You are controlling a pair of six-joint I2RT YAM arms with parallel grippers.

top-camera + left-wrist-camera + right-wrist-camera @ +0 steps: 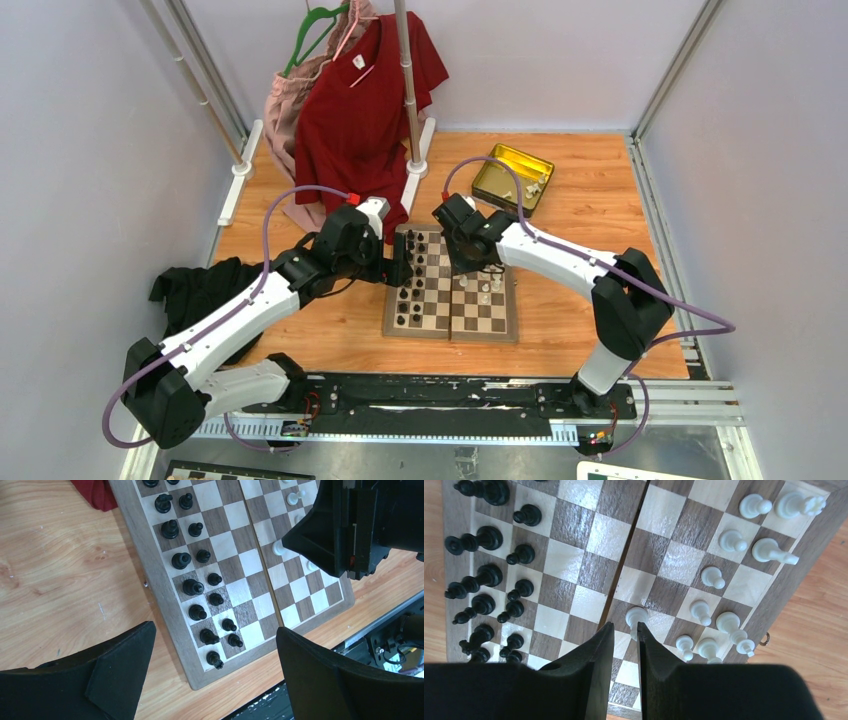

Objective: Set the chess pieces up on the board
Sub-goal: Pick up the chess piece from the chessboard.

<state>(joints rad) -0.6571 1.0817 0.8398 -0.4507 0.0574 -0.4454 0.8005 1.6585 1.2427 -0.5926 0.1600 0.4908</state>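
The bit that matters: one white pawn point(636, 616) sits right at the tip of the right gripper point(625, 625), just ahead of it and a touch toward its right finger. It's on a square beside the fold seam point(622, 565) of the board point(574, 605). It's standing up, long axis vertical, so the wrist cam mostly sees its round head.

The jaws are down to a thin slit with the pawn's head showing in the gap. Honestly can't tell if a fingertip is touching the pawn or clear of it.

The other white chess pieces point(731, 541) are further ahead and off to that gripper's right, in two ragged rows by the board's edge. They look upright too.

The left gripper point(215, 627) hangs spread wide and empty above the black pieces point(197, 612). So I'd say the right arm is clearly the closer one for any nudge.
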